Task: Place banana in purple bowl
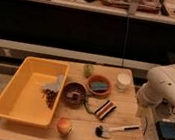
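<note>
The banana [88,69], small and pale yellow-green, lies on the wooden table [29,131] near its back edge, just left of the orange bowl [99,85]. The dark purple bowl [74,92] stands in the middle of the table beside the yellow bin, with a small pale item inside. My white arm [165,87] is folded up off the table's right side. Its gripper [144,106] hangs by the table's right edge, open and empty, far from the banana and the bowl.
A big yellow bin [26,94] with a few items fills the table's left side. A white cup [123,81], a striped packet [105,108], a brush [116,129] and a red-yellow apple [64,126] also lie there. A dark box [166,130] sits on the floor.
</note>
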